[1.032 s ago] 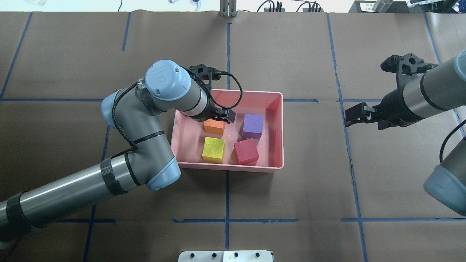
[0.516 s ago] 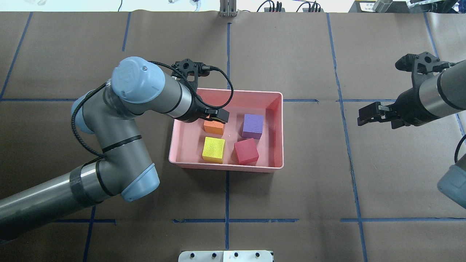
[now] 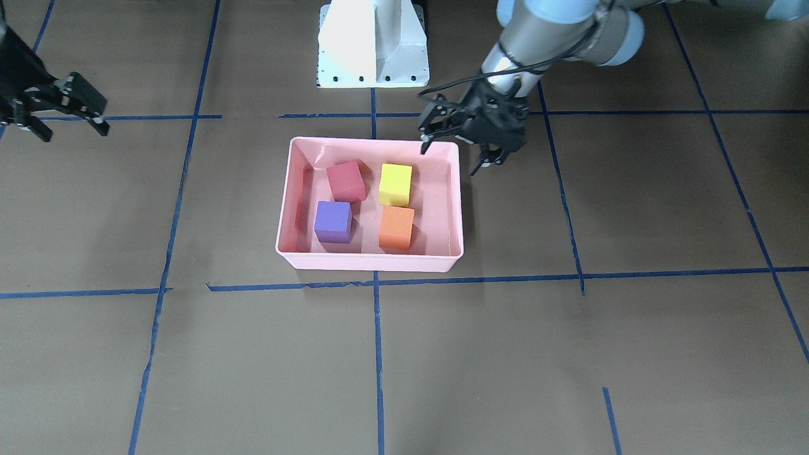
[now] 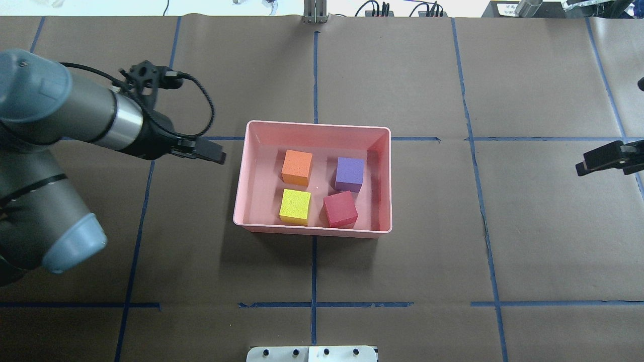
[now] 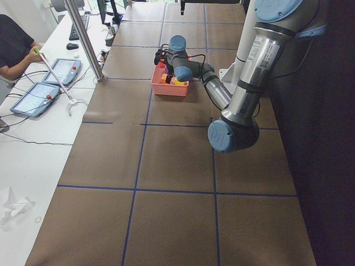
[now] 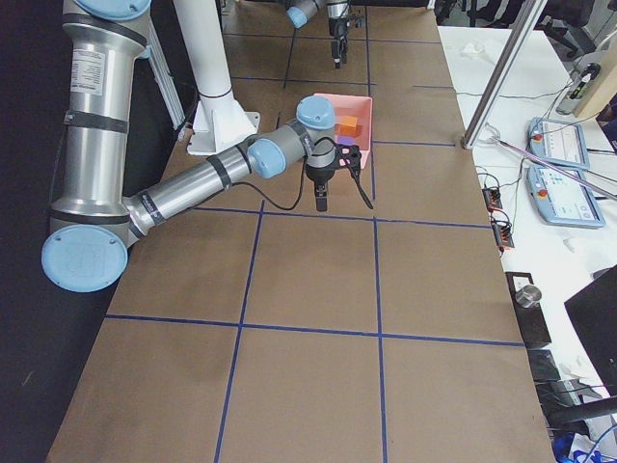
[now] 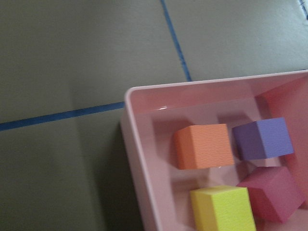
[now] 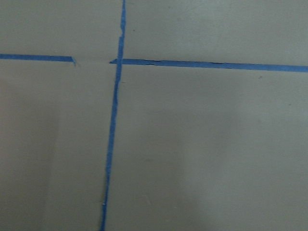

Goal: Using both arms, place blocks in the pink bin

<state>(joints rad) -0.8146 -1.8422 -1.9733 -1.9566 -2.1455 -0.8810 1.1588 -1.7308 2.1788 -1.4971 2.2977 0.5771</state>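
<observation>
We see only the front of the right arm's black skeletal two-finger gripper [image 4: 583, 166]; the rest is cut off near the bench's right edge. From the left wrist, the light-pink plastic tray [image 7: 139, 159] and yellow-green foam cube [image 7: 221, 209] run off the picture's bottom.

The pink bin [image 4: 352, 232] lies flat on the surface [image 4: 402, 75]. Seen from overhead, the orange block [image 4: 297, 167] and purple block [image 4: 349, 174] form the upper row inside it. The yellow block [image 4: 295, 206] and red block [image 4: 340, 209] form the lower row. All are apart, and the red block is slightly turned.

Left tool [image 4: 211, 152] has withdrawn from the pink bin [image 4: 242, 191]; right tool [image 4: 586, 165] has drawn farther away.
</observation>
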